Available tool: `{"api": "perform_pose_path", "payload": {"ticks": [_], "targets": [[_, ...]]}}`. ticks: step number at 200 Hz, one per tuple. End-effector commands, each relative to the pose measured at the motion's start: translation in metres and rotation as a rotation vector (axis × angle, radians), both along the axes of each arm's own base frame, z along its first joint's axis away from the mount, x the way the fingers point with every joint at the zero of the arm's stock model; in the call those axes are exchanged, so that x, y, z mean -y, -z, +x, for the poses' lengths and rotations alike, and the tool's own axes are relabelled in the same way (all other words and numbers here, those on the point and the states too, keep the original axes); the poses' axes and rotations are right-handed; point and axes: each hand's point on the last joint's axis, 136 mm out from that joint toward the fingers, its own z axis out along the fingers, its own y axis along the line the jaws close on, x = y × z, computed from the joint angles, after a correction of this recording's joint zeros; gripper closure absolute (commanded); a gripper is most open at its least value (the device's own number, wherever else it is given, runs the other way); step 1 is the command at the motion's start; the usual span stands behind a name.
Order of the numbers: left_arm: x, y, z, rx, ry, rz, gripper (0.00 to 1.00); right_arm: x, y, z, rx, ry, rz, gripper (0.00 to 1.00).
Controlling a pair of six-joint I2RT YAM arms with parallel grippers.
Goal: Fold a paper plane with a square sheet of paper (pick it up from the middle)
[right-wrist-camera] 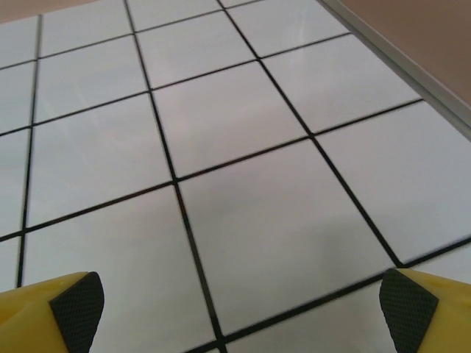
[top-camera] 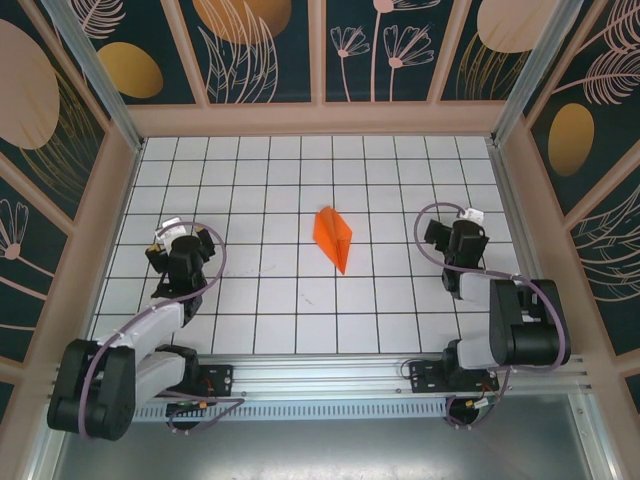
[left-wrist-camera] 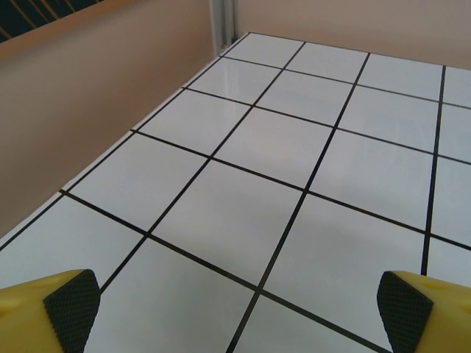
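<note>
Paper plane (top-camera: pixel 335 238): bright orange, plain.
Table (top-camera: pixel 250 300): white tiles, thin black grid lines.
My left pincer (left-wrist-camera: pixel 235 312): yellow fingers (left-wrist-camera: pixel 22 298), black cross-hatched pads (left-wrist-camera: pixel 72 305). My right pincer (right-wrist-camera: pixel 235 309): the same.
My arms (top-camera: pixel 150 325): black joints, pale grey links, lilac cables (top-camera: pixel 218 262).
Walls (top-camera: pixel 250 40): dark teal, gold ovals, pale pink leaf and flower outlines, beige framing.
Low side wall (left-wrist-camera: pixel 88 110) by my left wrist: plain pinkish beige.

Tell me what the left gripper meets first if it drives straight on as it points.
Probably the bare tiled table ahead of the left gripper; the side wall lies beyond.
</note>
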Motion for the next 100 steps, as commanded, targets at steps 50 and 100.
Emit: {"api": "perform_pose_path", "payload": {"ticks": [50,100], "targets": [[0.029,-0.035,0.042,0.245,0.212,0.069,0.02,-0.039,-0.050,0.017,0.253,-0.267,-0.025,0.01],[0.024,-0.035,0.051,0.300,0.234,0.102,0.01,-0.032,-0.053,0.004,0.342,-0.256,-0.030,0.01]]}}
